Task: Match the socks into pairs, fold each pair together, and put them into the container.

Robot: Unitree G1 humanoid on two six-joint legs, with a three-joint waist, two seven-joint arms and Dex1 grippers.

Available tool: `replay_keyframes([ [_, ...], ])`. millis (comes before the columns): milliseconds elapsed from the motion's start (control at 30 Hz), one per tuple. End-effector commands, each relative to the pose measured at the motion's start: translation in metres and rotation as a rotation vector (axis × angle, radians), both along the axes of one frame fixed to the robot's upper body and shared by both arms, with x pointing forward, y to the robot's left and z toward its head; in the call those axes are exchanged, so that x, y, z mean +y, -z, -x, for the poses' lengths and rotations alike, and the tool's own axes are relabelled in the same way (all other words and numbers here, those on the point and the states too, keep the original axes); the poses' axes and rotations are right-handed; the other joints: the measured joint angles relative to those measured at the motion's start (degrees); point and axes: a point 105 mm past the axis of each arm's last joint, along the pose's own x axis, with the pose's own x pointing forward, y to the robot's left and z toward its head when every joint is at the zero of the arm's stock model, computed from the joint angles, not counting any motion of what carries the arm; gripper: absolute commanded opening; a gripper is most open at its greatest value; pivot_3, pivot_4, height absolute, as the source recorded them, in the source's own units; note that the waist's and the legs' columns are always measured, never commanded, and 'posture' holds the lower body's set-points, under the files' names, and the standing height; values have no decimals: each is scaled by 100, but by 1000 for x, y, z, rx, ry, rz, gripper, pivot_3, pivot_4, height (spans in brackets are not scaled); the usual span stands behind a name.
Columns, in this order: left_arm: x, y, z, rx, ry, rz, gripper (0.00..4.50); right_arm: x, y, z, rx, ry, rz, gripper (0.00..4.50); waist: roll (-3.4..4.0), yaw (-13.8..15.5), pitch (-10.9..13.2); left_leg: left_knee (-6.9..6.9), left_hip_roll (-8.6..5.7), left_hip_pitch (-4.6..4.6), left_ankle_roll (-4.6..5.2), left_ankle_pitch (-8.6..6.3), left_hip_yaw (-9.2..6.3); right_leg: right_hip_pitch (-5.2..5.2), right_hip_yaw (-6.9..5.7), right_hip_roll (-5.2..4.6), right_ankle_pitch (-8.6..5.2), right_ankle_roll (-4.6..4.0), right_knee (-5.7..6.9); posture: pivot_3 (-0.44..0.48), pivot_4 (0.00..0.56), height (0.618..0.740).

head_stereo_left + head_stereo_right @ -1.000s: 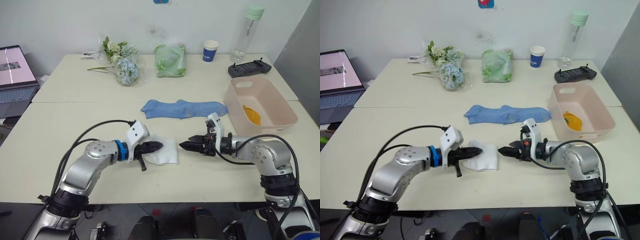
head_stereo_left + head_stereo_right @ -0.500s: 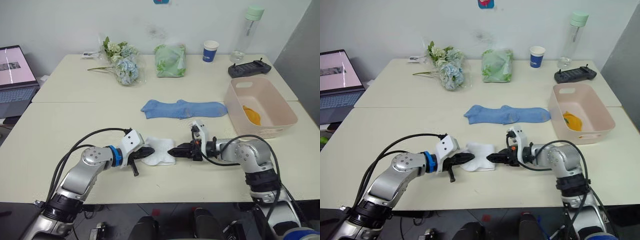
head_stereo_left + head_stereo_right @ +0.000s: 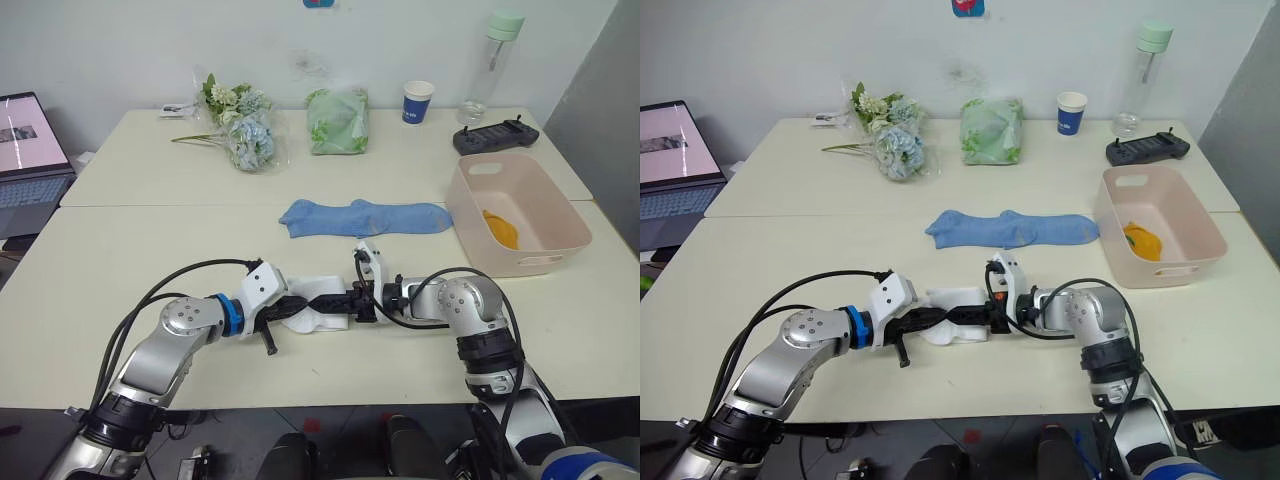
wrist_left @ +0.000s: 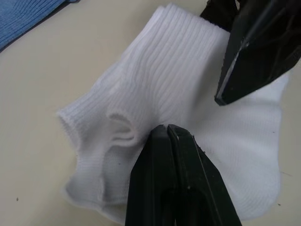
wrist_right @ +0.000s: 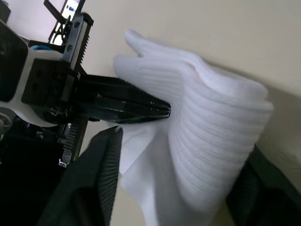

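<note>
Both arms are stretched low over the counter [image 3: 150, 240] and are pointed at each other, with the white socks [image 3: 322, 302] lying between them near the front edge.

The left gripper [image 3: 297, 305] is laid almost flat, coming in from the robot's left. Its fingers [image 4: 174, 155] are pressed together, and their tips are set on top of the white socks. No cloth is seen between them in the left wrist view.

The right gripper [image 3: 335, 298] is reached in from the other side, with the forearm held level with the counter. Its fingers [image 5: 106, 160] are partly open, and the folded white socks are held in the gap between them. One finger is under the fold and the other is at the far side of it. The two grippers are nearly touching over the socks.

The blue socks [image 3: 365, 216] are laid flat behind the white ones, well apart from both grippers. The pink tub [image 3: 520, 215] is set on the robot's right, just beside the toe end of the blue socks. A yellow sock [image 3: 503, 229] is lying inside it.

Farther back, flowers [image 3: 238, 128], a green cloth bundle [image 3: 337, 120], a paper cup [image 3: 418, 102], a bottle [image 3: 490, 60] and a black controller [image 3: 494, 136] are seen. A laptop [image 3: 28, 150] is standing at the far left.
</note>
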Motion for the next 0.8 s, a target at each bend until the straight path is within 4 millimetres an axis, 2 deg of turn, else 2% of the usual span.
replay_keyframes([
  [33, -2, -5, 2, -22, 5, 14, 0, 1, -4, 1, -57, -18, -8, 1688, 0, -3, 0, 0, -1, 0, 0, 0, 0, 0, 0, 0, 0, 0, 0, 0, 150, 740],
  [200, -4, -18, -1, -66, 3, 53, 0, -7, -7, -7, -87, 24, -21, 28, -1, 2, -1, 1, 0, 1, 0, 0, -1, 2, -1, 0, 0, 0, 1, 0, 150, 740],
  [300, -7, -38, 0, -81, 26, 135, 0, -12, -15, -14, -137, 59, -35, 28, -1, 2, 0, 2, -1, -1, 0, 0, -2, 1, -1, 0, 0, 0, 1, 0, 150, 740],
  [367, -8, -53, 0, -71, 30, 203, 392, -17, -23, -19, -165, 90, -57, 0, 0, 3, 0, 2, -2, -3, 0, 0, -2, 1, -1, 0, 0, 0, -1, 0, 150, 740],
  [400, -9, -66, -2, -79, 34, 248, 548, -25, -32, -23, -217, 108, -56, 0, 0, 14, 1, 2, -1, -4, 0, 0, -3, 0, -2, -1, 0, 0, -2, 0, 150, 740],
  [467, -11, -102, -7, -113, 40, 353, 1078, -49, -61, -33, -333, 177, -59, 0, 0, 55, 6, 6, -3, -9, 0, 0, -6, 0, -4, -2, 0, 0, -3, 0, 150, 740],
  [567, -16, -128, -8, -122, 72, 401, 2078, -73, -87, -39, -446, 228, -32, 0, -1, 78, 7, 21, -8, -16, 0, 0, -5, 1, -5, -3, 0, 1, -4, 0, 150, 740],
  [667, -29, -156, -11, -163, 124, 431, 2968, -103, -123, -47, -577, 313, 6, 0, -3, 79, 7, 15, -8, -14, 0, 0, -5, 1, -6, -2, 0, 1, -7, 0, 150, 740],
  [700, -35, -165, -14, -190, 136, 441, 3265, -114, -135, -50, -613, 352, 21, 0, -3, 79, 7, 15, -6, -12, 0, 0, -5, 4, -7, -2, 0, 2, -7, 0, 150, 740],
  [733, -48, -177, -17, -222, 162, 457, 3605, -135, -157, -55, -717, 403, 89, 0, -3, 85, 10, 15, -7, -12, 0, 0, -3, 4, -6, -2, 0, 1, -7, 0, 150, 740],
  [800, -67, -192, -21, -262, 196, 471, 4229, -164, -188, -59, -856, 477, 195, 0, -3, 126, 28, 32, -13, -20, 0, 0, -1, 5, -5, -3, 0, 2, -4, 0, 150, 740],
])
